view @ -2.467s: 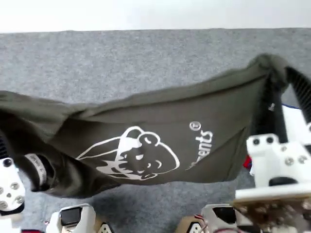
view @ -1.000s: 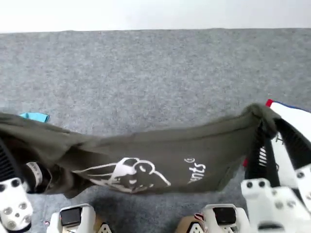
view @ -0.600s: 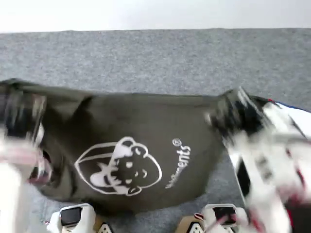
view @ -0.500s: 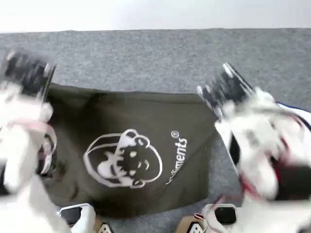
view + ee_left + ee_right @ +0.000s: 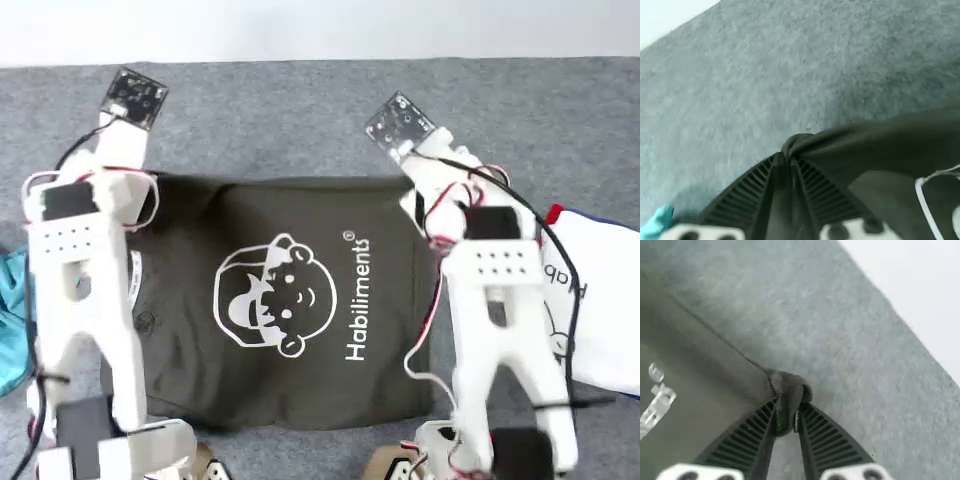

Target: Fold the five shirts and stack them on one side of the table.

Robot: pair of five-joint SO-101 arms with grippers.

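Observation:
An olive shirt (image 5: 280,300) with a white cartoon print is spread out over the grey table (image 5: 300,110), print side up. Both arms stretch over it to its far edge. The left arm (image 5: 85,250) ends at the far left corner, and in the left wrist view my left gripper (image 5: 786,162) is shut on a bunched corner of the olive shirt (image 5: 880,145). The right arm (image 5: 490,280) ends at the far right corner, where my right gripper (image 5: 786,407) pinches a wad of the olive shirt (image 5: 700,365). Both corners are held above the table.
A white shirt (image 5: 600,300) with red and blue trim lies at the right edge of the table. A teal shirt (image 5: 10,320) shows at the left edge. Bare grey table stretches beyond the olive shirt's far edge.
The olive shirt hung stretched between the two raised grippers near the front. Both arms swung away and down, and the shirt is now spread out with its print facing up.

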